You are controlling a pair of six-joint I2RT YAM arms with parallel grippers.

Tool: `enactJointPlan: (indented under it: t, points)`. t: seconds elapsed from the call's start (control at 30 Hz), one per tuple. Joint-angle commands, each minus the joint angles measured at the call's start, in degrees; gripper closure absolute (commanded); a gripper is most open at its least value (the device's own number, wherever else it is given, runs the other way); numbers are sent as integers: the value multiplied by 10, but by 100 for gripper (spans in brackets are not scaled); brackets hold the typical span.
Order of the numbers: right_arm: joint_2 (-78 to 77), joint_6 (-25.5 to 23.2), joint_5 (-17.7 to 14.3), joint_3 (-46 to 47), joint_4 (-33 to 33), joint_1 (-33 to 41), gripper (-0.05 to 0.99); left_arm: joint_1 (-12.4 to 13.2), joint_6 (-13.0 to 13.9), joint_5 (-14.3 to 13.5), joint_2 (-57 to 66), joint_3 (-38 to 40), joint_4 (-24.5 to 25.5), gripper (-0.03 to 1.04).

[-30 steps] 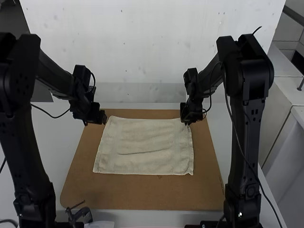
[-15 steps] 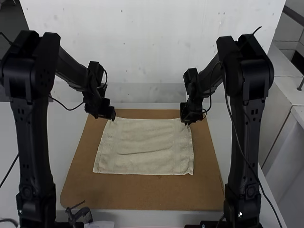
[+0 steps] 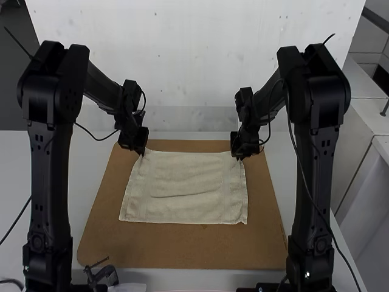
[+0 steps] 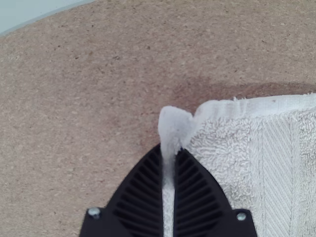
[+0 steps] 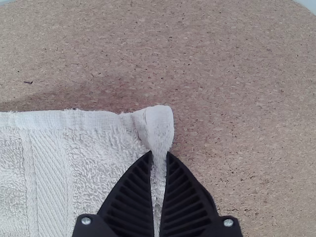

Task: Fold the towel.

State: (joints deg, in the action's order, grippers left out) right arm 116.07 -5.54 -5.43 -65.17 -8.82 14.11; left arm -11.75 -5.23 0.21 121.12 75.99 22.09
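Looped, matt cloth towel point(image 3: 185, 188); speckled, matt board point(image 3: 182, 246).

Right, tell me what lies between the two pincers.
The towel: its far edge runs from the left pincer to the right pincer, each shut on a corner. The high view shows that stretch.

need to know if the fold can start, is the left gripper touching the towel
Touching: the left wrist view shows the left gripper with the towel's far-left corner pinched between its fingers.
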Motion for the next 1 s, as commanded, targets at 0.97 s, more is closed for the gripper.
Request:
enactJointPlan:
  t: [0.97]
  points:
    - [-144,11,-13,9,112,-8,92,-1,-67,18,-263,-58,34,99]
